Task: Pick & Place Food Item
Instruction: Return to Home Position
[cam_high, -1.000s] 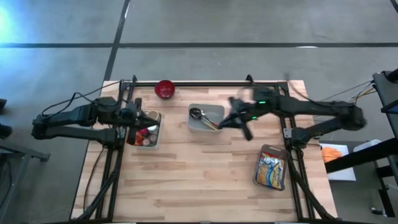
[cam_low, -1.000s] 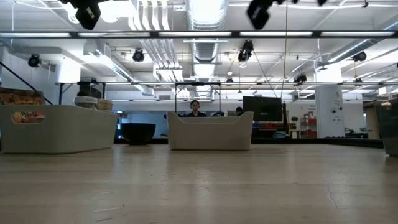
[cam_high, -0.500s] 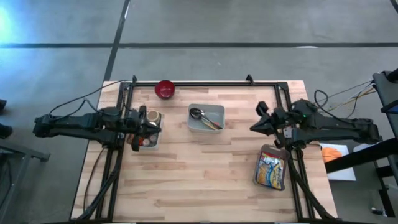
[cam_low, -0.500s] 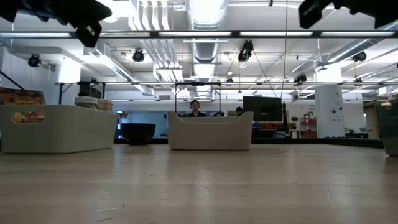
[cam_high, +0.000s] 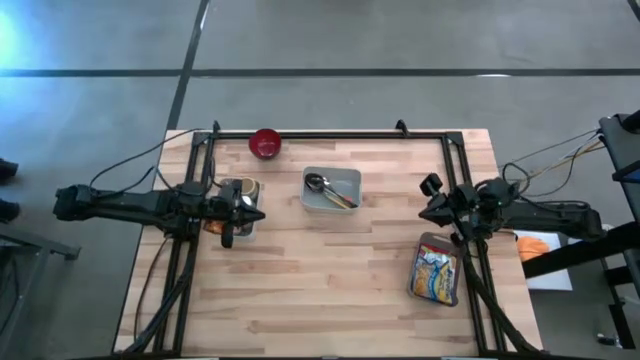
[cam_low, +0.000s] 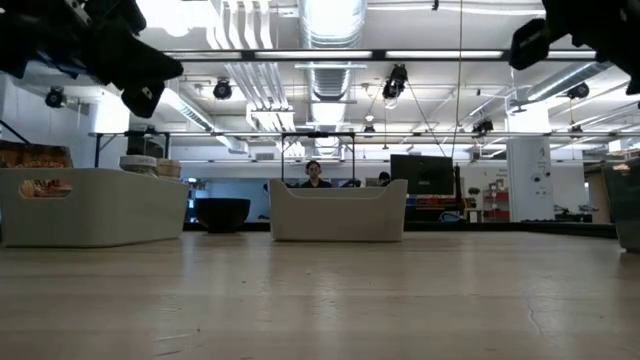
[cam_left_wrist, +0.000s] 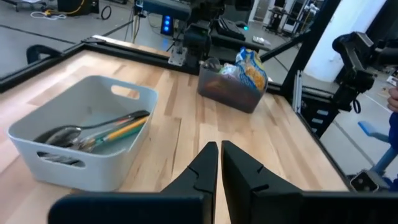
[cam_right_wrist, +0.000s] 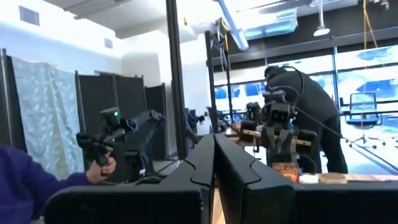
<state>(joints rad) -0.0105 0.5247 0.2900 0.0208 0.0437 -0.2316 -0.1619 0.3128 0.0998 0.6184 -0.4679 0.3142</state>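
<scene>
Table (cam_high: 330, 300): pale butcher-block wood in long glued strips; its grain fills the lower half of your low view.
Dark tray (cam_left_wrist: 224, 93): lower right of your high view. It is a rounded rectangle with smooth, dull walls, and a crinkled yellow-and-red snack packet (cam_high: 436, 268) stands propped up inside it.
Right gripper (cam_right_wrist: 213, 140): right of centre in your high view, just above the tray in the frame. The fingers are pressed together and hold nothing (the wrist view shows only a hairline between them).
Left gripper (cam_left_wrist: 219, 148): left of centre in your high view, over the left gray bin. It is clenched too, and empty.
Left gray bin (cam_low: 90, 210): matte plastic with soft corners, at the left of your low view. A jar top and some brown packaging rise above its rim. You cannot pick out the seasoning bottle, because the arm hides most of the inside from above.
Right gray bin (cam_low: 338, 212): centre of frame, the same moulded shape. It holds the spoons (cam_high: 333, 190), one with a shiny metal bowl and one with a yellow handle.
Red bowl (cam_high: 265, 143): round and glossy, upper left of the table by the far rail, apart from both bins.
</scene>
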